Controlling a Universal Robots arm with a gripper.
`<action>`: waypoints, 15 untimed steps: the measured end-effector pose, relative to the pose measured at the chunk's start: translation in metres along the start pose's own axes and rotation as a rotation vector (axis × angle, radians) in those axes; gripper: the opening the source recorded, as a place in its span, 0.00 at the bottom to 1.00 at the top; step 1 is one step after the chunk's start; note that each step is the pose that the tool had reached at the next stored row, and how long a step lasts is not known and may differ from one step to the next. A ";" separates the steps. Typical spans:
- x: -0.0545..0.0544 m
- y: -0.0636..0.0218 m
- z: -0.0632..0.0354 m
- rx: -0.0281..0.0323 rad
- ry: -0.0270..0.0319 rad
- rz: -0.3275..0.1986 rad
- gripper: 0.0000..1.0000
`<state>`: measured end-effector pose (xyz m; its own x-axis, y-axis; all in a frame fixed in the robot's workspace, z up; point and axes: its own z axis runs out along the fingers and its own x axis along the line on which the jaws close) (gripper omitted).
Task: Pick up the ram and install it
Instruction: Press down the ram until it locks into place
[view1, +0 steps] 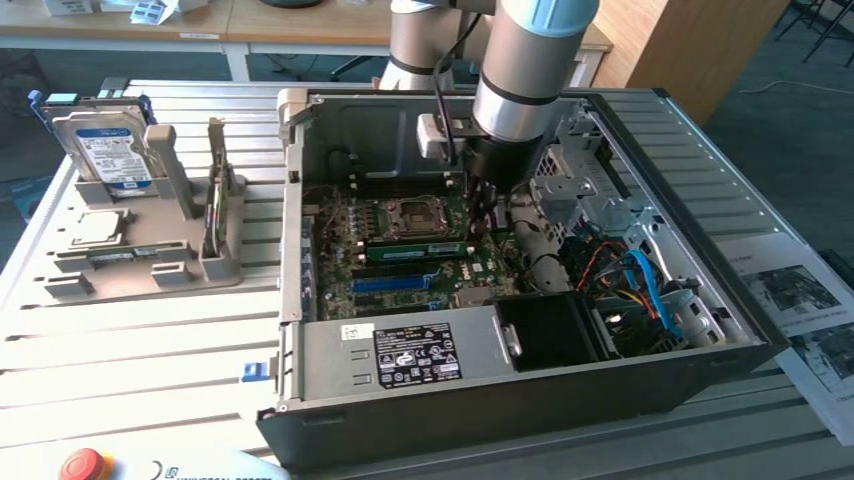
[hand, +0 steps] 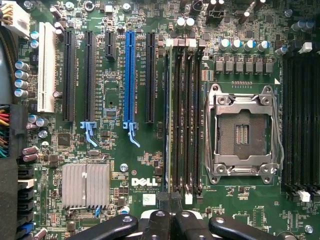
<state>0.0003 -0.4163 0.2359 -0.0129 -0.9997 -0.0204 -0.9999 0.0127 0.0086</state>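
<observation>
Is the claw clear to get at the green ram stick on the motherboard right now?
Likely yes: the claw hangs over the motherboard at one end of the ram, the case is open and nothing covers the stick. The claw is shut, so pressing looks feasible, gripping not.

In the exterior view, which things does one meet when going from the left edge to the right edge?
hard drive → ram among the motherboard slots → blue cables → printed sheets
</observation>
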 end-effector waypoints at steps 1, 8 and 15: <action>0.000 0.0000 0.0001 0.0000 -0.0001 0.000 0.10; -0.001 0.0000 0.0003 0.0000 0.0000 0.000 0.10; -0.005 0.0000 0.0009 0.0001 -0.0001 0.000 0.10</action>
<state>0.0004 -0.4118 0.2352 -0.0127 -0.9997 -0.0205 -0.9999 0.0126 0.0085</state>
